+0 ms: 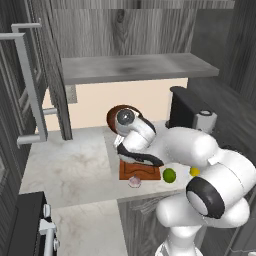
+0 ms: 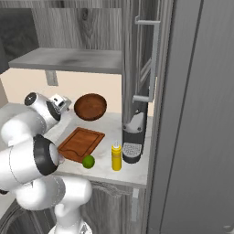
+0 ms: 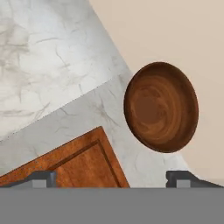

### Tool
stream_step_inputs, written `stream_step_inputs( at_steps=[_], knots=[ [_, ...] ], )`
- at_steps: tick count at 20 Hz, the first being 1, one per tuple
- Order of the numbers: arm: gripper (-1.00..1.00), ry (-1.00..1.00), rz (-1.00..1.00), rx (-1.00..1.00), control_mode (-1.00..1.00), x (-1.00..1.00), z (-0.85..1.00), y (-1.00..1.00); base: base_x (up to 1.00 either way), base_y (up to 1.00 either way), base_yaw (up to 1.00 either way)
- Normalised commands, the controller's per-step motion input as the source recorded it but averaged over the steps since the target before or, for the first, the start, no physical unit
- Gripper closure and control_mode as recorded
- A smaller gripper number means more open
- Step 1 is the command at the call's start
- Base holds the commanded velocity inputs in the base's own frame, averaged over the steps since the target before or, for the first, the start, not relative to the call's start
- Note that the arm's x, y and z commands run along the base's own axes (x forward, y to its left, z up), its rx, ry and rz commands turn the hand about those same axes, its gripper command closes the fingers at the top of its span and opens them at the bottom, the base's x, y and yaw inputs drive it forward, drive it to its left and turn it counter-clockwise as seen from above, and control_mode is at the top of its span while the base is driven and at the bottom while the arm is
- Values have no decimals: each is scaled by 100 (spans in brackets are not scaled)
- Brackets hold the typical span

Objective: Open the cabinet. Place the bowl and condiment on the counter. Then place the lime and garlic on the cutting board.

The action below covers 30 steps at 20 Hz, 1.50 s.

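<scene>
Bowl point(image 3: 161, 113) on the counter point(image 3: 52, 78) beyond the wide-open, empty gripper point(image 3: 112, 177), beside the cutting board point(image 3: 83, 164).

bowl point(image 2: 90, 106) and condiment point(image 2: 116, 156) stand on counter point(image 2: 132, 171); lime point(image 2: 88, 161) beside cutting board point(image 2: 81, 143).

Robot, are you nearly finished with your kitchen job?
About halfway. Done: the cabinet doors are open, and the bowl and yellow condiment stand on the counter. In hand: nothing; the claw is open over the cutting board near the bowl. Left: the lime and garlic sit beside the board, not on it.
</scene>
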Motion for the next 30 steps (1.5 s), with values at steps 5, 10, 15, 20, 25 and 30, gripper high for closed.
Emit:
stream_step_inputs(
  at_steps=[5, 10, 15, 20, 25, 30],
  knots=[
    [-100, -9, -18, 0, -100, -62, 81, 0, 0, 0, 0],
    [-100, -23, -11, 5, -100, -55, 19, -16, 0, 0, 0],
    [-100, -14, -3, 22, -100, -81, 37, -49, 0, 0, 0],
    [-100, -11, 0, 13, -100, -72, 46, -37, 0, 0, 0],
    [-100, 4, -1, 9, -100, -77, 11, -27, 0, 0, 0],
    [-100, 23, -10, 26, -100, -75, 31, -7, 0, 0, 0]
  ],
)
